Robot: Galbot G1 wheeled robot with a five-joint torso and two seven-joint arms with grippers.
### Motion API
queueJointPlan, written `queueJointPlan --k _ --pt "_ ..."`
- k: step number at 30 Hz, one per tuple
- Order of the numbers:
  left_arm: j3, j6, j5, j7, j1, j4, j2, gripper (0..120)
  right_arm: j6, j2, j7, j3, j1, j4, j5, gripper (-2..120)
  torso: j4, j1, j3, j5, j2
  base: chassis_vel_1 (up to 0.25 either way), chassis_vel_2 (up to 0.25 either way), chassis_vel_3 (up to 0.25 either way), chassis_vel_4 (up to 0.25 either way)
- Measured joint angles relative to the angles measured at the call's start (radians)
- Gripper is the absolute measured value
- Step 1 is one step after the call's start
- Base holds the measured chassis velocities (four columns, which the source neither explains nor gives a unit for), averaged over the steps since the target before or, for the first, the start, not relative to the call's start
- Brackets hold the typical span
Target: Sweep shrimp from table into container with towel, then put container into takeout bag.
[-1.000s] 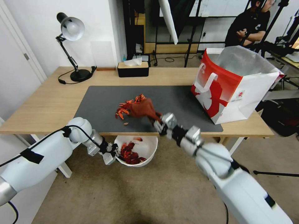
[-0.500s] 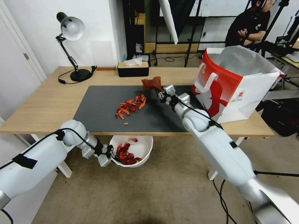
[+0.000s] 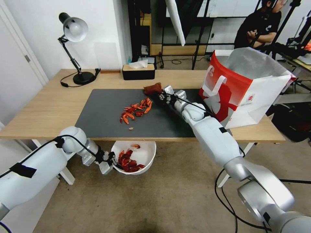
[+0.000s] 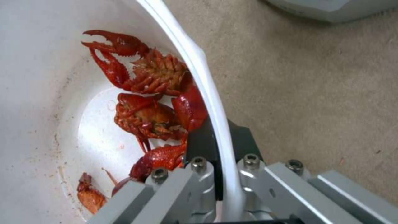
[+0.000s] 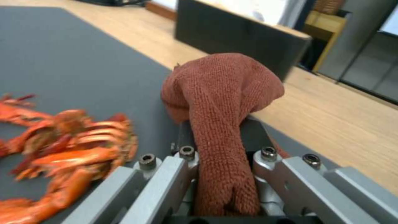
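Head view: the left gripper (image 3: 111, 161) clamps the container (image 3: 147, 152) below the table (image 3: 48, 106) edge, shrimp (image 3: 129, 161) inside; more lie loose on the mat (image 3: 103, 113).
Left wrist view: red crayfish (image 4: 153, 102) against the wall.
Right wrist view: the right gripper (image 5: 222, 155) clenches the rust-brown towel (image 5: 224, 93) near the tissue box (image 5: 236, 43).

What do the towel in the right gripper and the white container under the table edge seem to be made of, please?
The towel, clamped in the right gripper, looks like soft rust-brown terry or knit cloth: looped, fuzzy texture. The container, pinched at its rim by the left gripper, seems thin, smooth, glossy white plastic with a rolled rim, though coated paper can't be excluded.
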Motion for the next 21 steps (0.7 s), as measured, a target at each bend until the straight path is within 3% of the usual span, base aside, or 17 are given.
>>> queueJointPlan --k 10,21 --pt "-0.021 -0.008 -0.004 -0.003 0.012 0.008 0.013 0 0.040 -0.001 -0.135 -0.023 -0.026 0.001 -0.014 8 0.0000 0.000 0.000 0.0000 0.000 0.000 0.000 0.000 0.000" --pt "-0.020 -0.007 -0.003 0.000 0.011 0.012 0.003 0 0.037 -0.018 -0.150 -0.055 -0.086 0.086 -0.016 8 0.0000 0.000 0.000 0.0001 0.000 0.000 0.000 0.000 0.000"
